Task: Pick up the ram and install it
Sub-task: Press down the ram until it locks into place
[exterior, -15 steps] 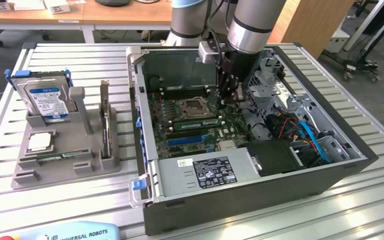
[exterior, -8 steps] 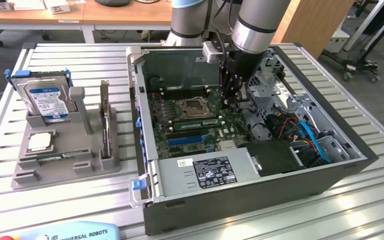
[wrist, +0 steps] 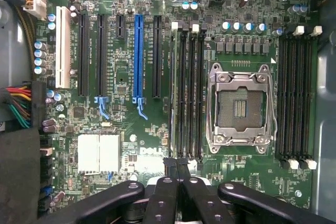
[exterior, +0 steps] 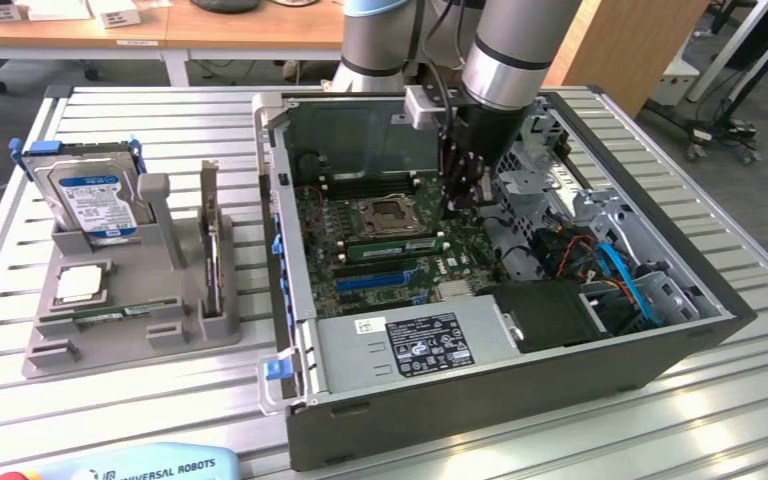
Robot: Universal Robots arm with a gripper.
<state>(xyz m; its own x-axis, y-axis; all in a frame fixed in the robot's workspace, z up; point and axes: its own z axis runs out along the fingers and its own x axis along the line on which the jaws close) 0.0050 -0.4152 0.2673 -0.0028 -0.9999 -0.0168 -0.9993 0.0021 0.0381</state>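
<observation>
From the exterior view, the arm reaches down into the open computer case (exterior: 491, 400). The gripper (exterior: 471, 203) hangs over the green board. The ram (exterior: 387, 243) stands in a slot near the square socket (exterior: 387, 212).

In the wrist view, the gripper (wrist: 176, 167) has its fingers pressed together, with nothing between them. Its tip is right at one end of the ram (wrist: 173, 93). I cannot tell if they touch.

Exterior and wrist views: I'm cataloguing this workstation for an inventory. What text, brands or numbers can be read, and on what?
"UNIVERSAL ROBOTS": on the pale blue unit at the table's near edge.
"DELL": white print on the motherboard.
Too small to read: the labels on the hard drive and the power supply, and the slot markings on the motherboard.
</observation>
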